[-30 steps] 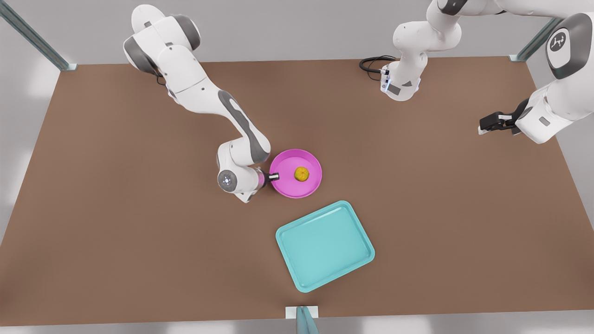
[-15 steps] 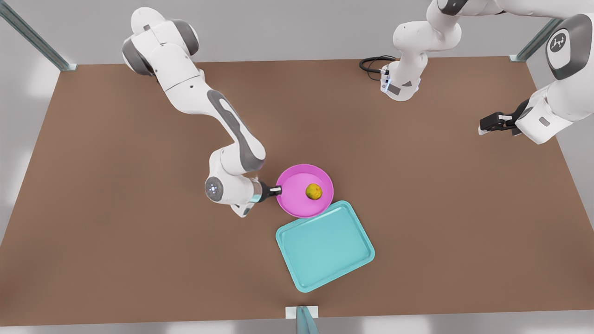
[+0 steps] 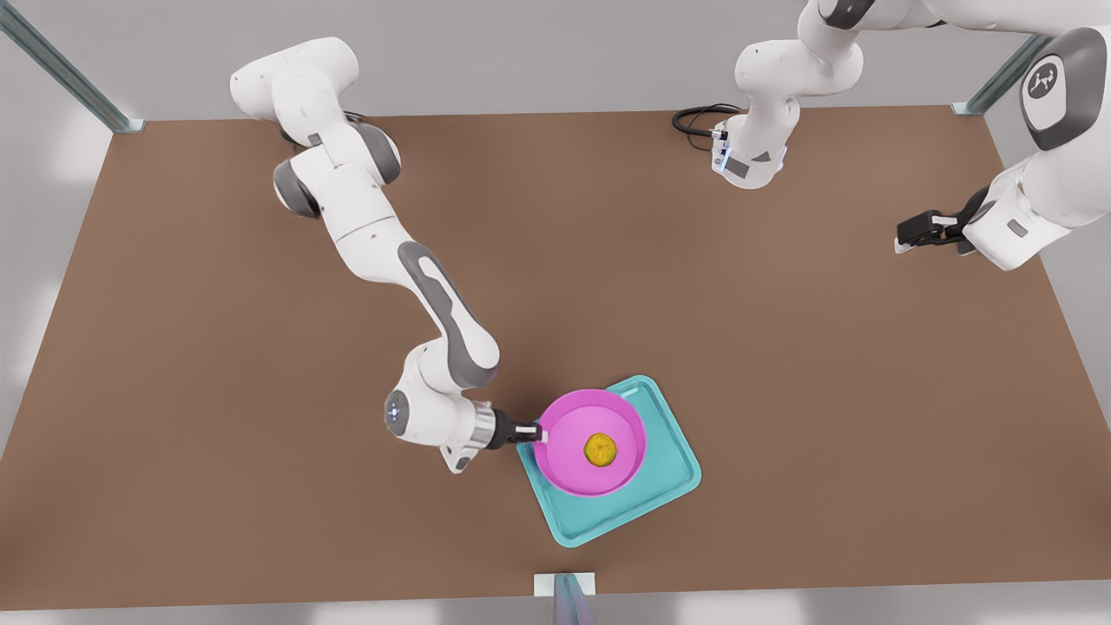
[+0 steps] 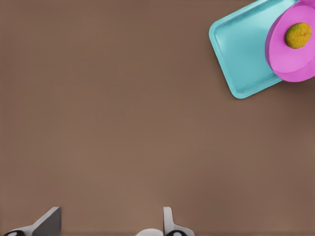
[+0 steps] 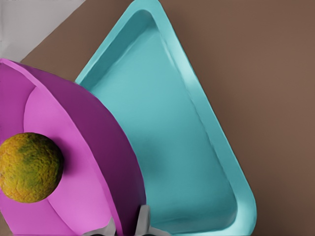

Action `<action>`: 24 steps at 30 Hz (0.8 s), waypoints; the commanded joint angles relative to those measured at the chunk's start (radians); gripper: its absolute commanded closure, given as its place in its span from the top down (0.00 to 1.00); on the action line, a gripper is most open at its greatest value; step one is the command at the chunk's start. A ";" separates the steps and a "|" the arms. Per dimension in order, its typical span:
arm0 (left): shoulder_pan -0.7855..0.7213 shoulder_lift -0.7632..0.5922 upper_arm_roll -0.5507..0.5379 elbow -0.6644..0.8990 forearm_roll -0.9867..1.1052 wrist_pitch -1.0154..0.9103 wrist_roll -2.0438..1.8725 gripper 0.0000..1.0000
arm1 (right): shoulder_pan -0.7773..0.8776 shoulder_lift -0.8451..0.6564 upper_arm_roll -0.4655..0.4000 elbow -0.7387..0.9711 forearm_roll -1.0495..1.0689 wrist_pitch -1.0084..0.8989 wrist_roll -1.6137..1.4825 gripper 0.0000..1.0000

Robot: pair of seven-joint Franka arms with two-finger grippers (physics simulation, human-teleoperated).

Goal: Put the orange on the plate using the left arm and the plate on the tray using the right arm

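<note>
Front view, lower middle: right gripper [image 3: 531, 430] is clamped on the plate [image 3: 568, 464] rim, orange [image 3: 600, 448] aboard, over the tray [image 3: 668, 469]; left gripper [image 3: 904, 238], fingers apart, waits far right.

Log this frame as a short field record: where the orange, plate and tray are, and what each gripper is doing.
orange: small yellow-orange fruit resting on the plate
plate: round magenta dish held over the tray
tray: rectangular teal tray on the brown table
right gripper: shut on the plate's rim
left gripper: open, waiting near the table edge at the front view's right
</note>
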 commanded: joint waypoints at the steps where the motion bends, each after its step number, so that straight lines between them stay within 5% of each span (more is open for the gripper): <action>1: 0.000 -0.001 0.000 0.001 0.000 0.001 0.006 1.00 | 0.014 0.023 0.001 0.019 -0.004 0.095 0.098 0.21; 4: 0.000 -0.003 0.000 0.001 0.000 0.001 0.006 1.00 | 0.031 0.047 0.001 0.042 -0.004 0.128 0.098 0.21; 5: 0.000 -0.003 0.000 0.000 0.000 0.001 0.006 1.00 | 0.031 0.047 0.001 0.039 -0.004 0.128 0.089 0.99; 11: 0.000 -0.003 0.000 0.001 0.000 0.001 0.006 1.00 | 0.031 0.013 -0.007 0.036 -0.011 0.112 0.084 1.00; 14: 0.002 -0.003 0.000 0.000 -0.001 -0.001 0.006 1.00 | -0.037 -0.201 -0.165 -0.151 -0.191 -0.412 -0.114 1.00; 16: 0.002 -0.003 0.000 0.000 -0.001 -0.001 0.006 1.00 | -0.173 -0.307 -0.192 -0.195 -0.629 -0.751 -0.304 1.00; 21: 0.003 0.022 0.023 -0.002 -0.006 -0.010 0.009 1.00 | -0.279 -0.865 -0.185 -0.337 -0.883 -0.932 -0.349 1.00; 24: 0.000 0.028 0.023 -0.002 -0.021 -0.027 0.008 1.00 | -0.279 -0.964 -0.140 -0.389 -0.930 -0.962 -0.344 1.00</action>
